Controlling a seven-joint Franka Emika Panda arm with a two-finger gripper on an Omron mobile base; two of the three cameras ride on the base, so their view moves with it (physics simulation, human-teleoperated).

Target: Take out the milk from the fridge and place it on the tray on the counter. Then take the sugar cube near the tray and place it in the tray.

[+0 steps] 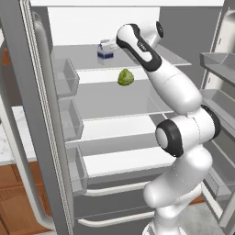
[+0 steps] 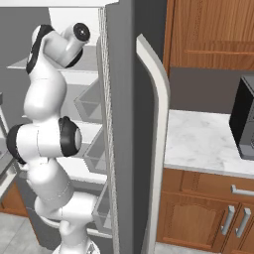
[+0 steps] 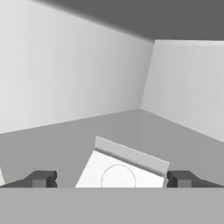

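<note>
One milk, one green vegetable, both in one fridge. One counter, one dark appliance on it.

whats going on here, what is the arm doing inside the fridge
The white robot arm is reaching into the open fridge toward the milk carton on the top shelf. In the hand view its claw is open, with one fingertip on either side of the carton's gable top, so the milk is not gripped yet. A round green vegetable sits on the shelf below. The marble counter lies to the right of the fridge.
</note>
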